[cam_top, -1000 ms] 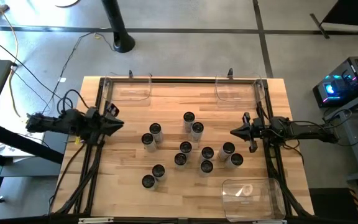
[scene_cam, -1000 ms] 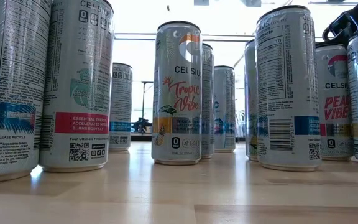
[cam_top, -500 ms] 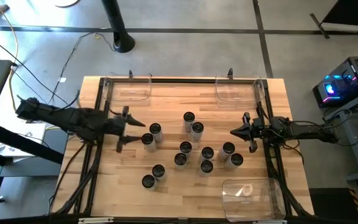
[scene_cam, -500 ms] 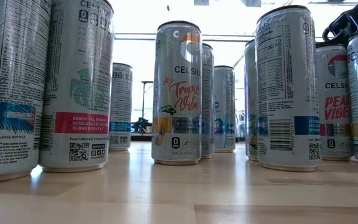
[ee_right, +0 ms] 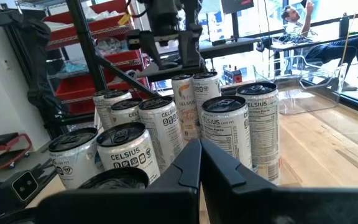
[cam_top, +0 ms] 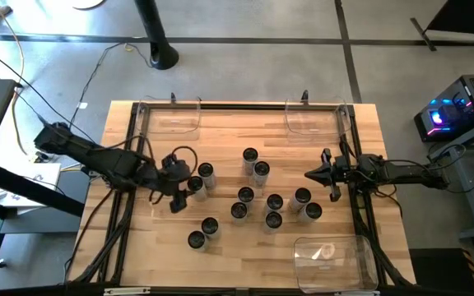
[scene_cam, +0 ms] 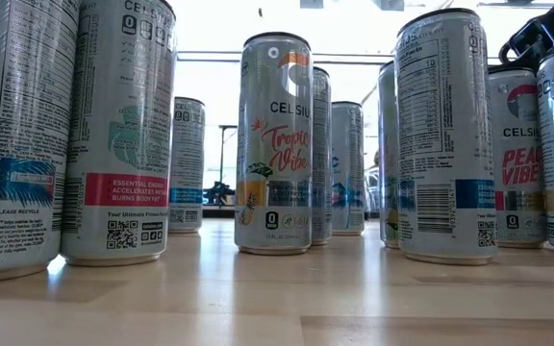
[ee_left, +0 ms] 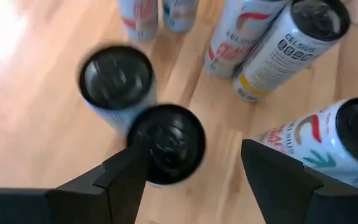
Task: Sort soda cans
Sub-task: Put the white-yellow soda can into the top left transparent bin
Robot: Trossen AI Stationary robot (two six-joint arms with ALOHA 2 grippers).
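High view: the left gripper [cam_top: 178, 194] hangs over the left edge of the soda cans [cam_top: 249, 197], just beside the pair nearest the left arm. The right gripper [cam_top: 313, 174] waits at the cluster's right edge. Clear bins [cam_top: 332, 256] sit well apart from the cluster at the table [cam_top: 220, 136] edges.

Low view: cans [scene_cam: 274, 144] stand upright; the right gripper shows at the upper right edge.

Left wrist view: fingers [ee_left: 126, 177] spread apart, nothing held, poised above one can [ee_left: 165, 144].

Right wrist view: fingers [ee_right: 188, 167] pressed together, empty.

Step in hand, by judgement: approach for the first pick. Next: centre on the can, descend, clamp.
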